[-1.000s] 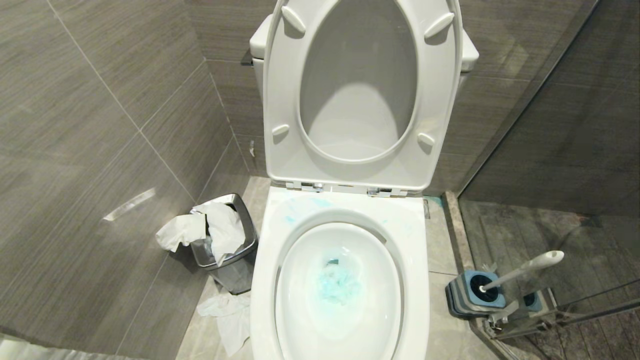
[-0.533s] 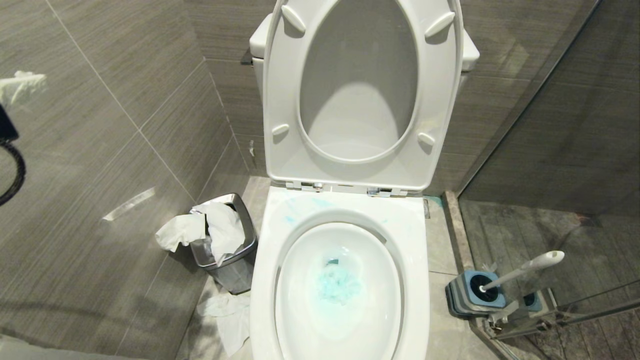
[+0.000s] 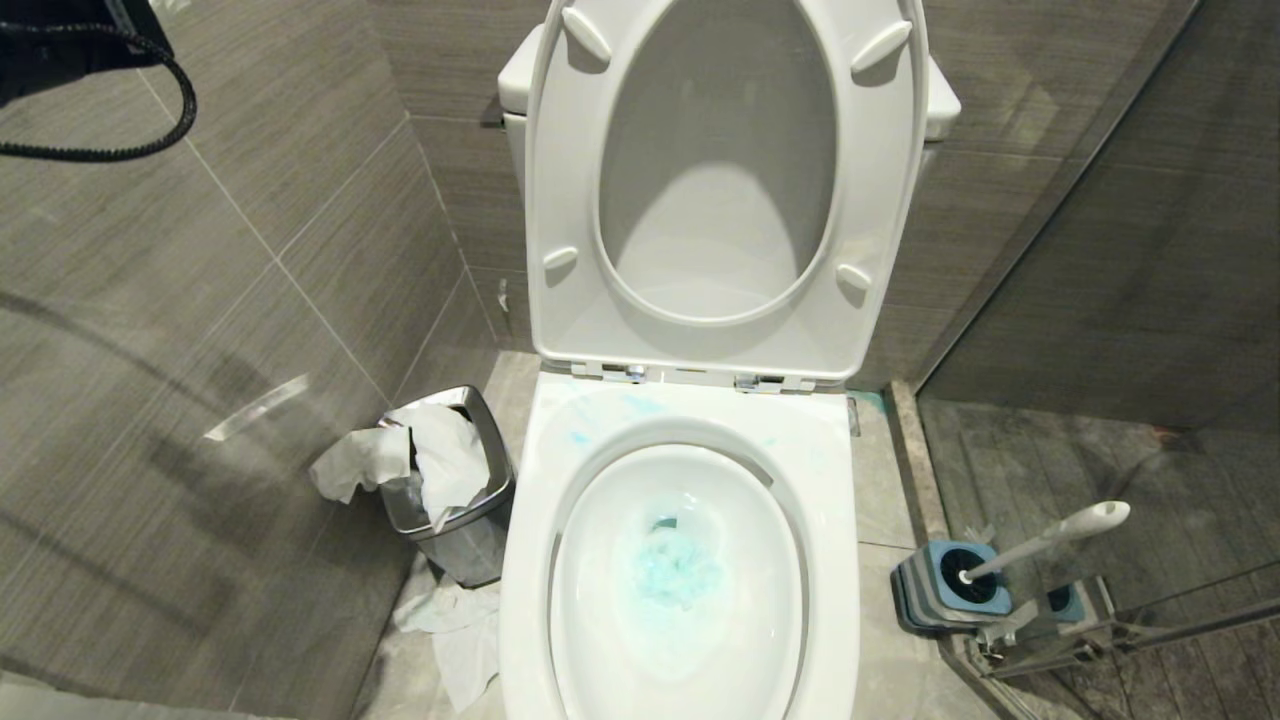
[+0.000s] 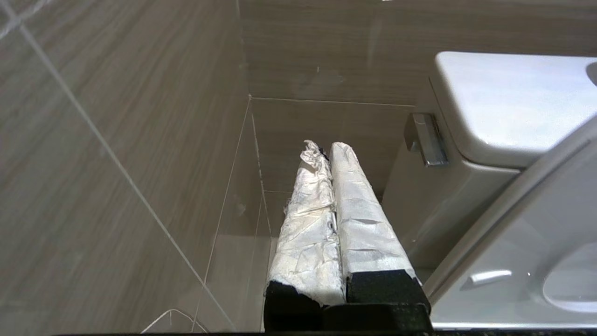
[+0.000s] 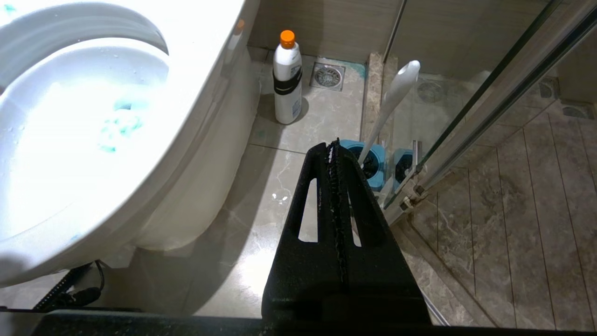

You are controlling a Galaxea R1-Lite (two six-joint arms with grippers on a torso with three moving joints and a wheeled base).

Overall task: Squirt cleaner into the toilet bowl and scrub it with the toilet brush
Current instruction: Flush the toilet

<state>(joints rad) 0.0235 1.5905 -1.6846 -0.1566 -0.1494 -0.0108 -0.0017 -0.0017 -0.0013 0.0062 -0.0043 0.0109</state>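
Note:
The white toilet bowl [image 3: 690,410] stands in the middle with its seat and lid [image 3: 720,190] up. Turquoise cleaner [image 3: 675,570] clouds the water and smears the back of the rim. To the right, on the floor, the toilet brush [image 3: 1050,535] leans in its grey-and-blue holder [image 3: 935,590]. My left arm [image 3: 70,40] is high at the left wall. Its gripper [image 4: 324,145], fingers wrapped in white tape, is shut and empty, pointing towards the tank's chrome flush lever [image 4: 426,140]. My right gripper [image 5: 335,142] is shut and empty, low over the floor short of the toilet brush [image 5: 394,100].
A steel waste bin [image 3: 450,500] stuffed with tissue sits left of the bowl, with more tissue on the floor [image 3: 460,630]. A white bottle with an orange cap [image 5: 287,79] stands behind the bowl's right side. A glass shower door [image 3: 1100,250] borders the right.
My left arm has come into the head view at the left and risen to the top left corner. The bowl, brush and right arm have not moved.

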